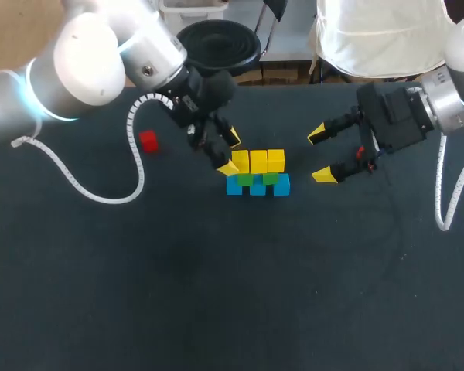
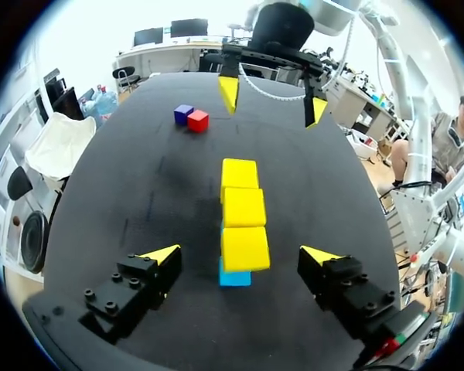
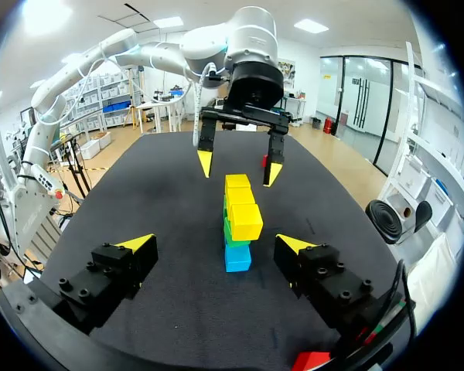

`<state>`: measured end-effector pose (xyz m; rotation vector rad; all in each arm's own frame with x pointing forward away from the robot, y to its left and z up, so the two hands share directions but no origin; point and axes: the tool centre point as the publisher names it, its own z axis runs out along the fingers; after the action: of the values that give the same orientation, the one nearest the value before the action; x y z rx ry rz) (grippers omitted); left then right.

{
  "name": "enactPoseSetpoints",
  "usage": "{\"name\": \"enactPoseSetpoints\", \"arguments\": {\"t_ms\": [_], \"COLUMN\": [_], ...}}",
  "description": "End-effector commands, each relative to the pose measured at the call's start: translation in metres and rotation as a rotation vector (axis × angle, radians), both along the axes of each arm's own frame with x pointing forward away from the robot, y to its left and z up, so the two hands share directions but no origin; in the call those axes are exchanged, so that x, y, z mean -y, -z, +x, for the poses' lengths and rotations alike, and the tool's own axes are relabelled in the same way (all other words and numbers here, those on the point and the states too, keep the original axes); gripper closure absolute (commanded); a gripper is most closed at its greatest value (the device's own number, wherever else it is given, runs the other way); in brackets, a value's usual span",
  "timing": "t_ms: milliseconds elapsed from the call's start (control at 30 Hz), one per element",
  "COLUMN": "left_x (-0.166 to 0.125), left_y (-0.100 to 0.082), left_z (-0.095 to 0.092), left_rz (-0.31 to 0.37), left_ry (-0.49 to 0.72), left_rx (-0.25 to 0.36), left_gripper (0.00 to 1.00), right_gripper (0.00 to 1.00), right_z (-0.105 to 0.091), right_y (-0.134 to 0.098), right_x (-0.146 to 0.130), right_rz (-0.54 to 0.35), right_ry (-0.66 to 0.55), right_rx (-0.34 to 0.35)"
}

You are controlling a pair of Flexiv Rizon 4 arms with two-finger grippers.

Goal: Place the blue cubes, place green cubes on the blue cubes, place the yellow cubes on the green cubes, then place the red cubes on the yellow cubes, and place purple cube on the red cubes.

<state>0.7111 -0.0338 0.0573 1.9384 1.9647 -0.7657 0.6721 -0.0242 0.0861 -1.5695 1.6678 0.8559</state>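
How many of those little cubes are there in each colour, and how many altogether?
Blue cubes: 3
Green cubes: 2 showing
Yellow cubes: 3
Red cubes: 2
Purple cube: 1
Total: 11 in view

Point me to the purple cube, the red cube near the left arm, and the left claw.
purple cube (image 2: 183, 114), left wrist view, on its top face.
red cube (image 1: 148, 141), head view, on its top face.
left claw (image 1: 230, 153), head view, midway between its yellow tips.

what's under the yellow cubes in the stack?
Green cubes sit directly under the yellow cubes, with blue cubes below those, on the table. The yellows hide most of the green layer, so its count is unclear.
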Motion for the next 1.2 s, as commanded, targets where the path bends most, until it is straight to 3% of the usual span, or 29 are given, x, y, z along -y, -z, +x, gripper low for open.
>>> {"name": "enactPoseSetpoints", "arguments": {"t_ms": [33, 1200], "left_x": [-0.006, -0.057], "left_y": [-0.005, -0.036], "left_z": [-0.003, 0.02], "left_rz": [-0.003, -0.091], "left_ry": [-0.051, -0.125], "left_rx": [0.0, 0.011], "left_gripper": [0.0, 0.0], "right_gripper": [0.0, 0.0], "right_z": [0.0, 0.0], "right_y": [0.0, 0.0], "right_x": [0.0, 0.0], "right_rz": [0.002, 0.002], "right_ry": [-0.001, -0.001], "right_rx": [0.001, 0.001]}}
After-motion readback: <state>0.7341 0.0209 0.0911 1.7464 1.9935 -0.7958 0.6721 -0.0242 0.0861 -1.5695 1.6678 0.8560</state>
